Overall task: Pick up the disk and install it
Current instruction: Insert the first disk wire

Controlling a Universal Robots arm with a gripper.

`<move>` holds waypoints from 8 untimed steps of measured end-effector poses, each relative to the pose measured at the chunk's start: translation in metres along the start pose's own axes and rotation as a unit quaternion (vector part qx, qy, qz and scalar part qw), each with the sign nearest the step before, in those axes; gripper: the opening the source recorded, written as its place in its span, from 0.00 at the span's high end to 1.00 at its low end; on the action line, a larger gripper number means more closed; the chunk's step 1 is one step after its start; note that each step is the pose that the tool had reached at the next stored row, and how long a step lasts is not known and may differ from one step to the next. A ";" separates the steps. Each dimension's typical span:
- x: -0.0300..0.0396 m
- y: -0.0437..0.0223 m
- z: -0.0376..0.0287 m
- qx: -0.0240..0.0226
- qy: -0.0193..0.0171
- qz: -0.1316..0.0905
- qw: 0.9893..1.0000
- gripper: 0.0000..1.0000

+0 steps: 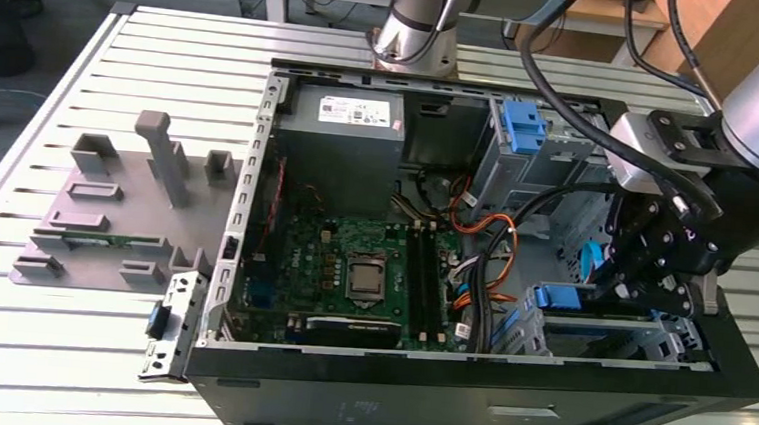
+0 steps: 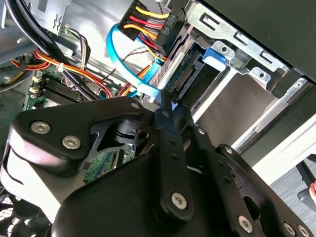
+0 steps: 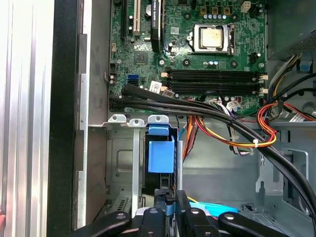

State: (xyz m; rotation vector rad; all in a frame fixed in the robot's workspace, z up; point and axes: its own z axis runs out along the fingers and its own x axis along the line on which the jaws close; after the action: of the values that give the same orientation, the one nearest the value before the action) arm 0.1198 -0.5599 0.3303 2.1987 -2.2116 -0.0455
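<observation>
slatted metal tabletop (image 1: 22, 348) is carrying an open computer case (image 1: 474, 400), with a grey plastic stand (image 1: 112, 204) sitting on the exterior view's left. i'm working the gripper (image 1: 662, 282) down at the case's near corner on the exterior view's right, over the drive cage (image 1: 619, 335). in the first wrist view the gripper (image 3: 170, 210) is pressed together on the blue-railed edge of the disk (image 3: 161, 155), which is standing on edge in the cage slot (image 3: 136, 163). in the second wrist view the disk (image 2: 195, 69) is sitting in the bay beside its cables (image 2: 143, 24). i judge it's mostly seated, so i'm keeping the push straight along the rails and square to the slot. room is tight here: cage walls are hugging both sides, black cable bundles (image 3: 222, 118) are crossing just beyond, and the case wall (image 3: 66, 123) is close alongside.
</observation>
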 end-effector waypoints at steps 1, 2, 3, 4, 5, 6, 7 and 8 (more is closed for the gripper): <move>0.0000 0.0000 0.0000 0.000 0.000 0.000 1.000 0.77; 0.0000 0.0000 -0.0001 0.000 0.000 0.000 1.000 0.77; 0.0000 0.0000 -0.0004 0.000 0.000 0.000 1.000 0.77; 0.0000 0.0000 -0.0012 0.000 0.000 0.000 1.000 0.77; 0.0000 0.0001 -0.0025 0.000 0.000 0.000 1.000 0.77; 0.0000 0.0002 -0.0046 0.000 0.000 0.000 1.000 0.77; 0.0000 0.0003 -0.0072 0.000 0.000 0.000 1.000 0.77; 0.0000 0.0004 -0.0101 0.000 0.000 0.000 1.000 0.77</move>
State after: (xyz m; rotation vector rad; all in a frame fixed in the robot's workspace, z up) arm 0.1198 -0.5599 0.3405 2.1985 -2.2116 -0.0454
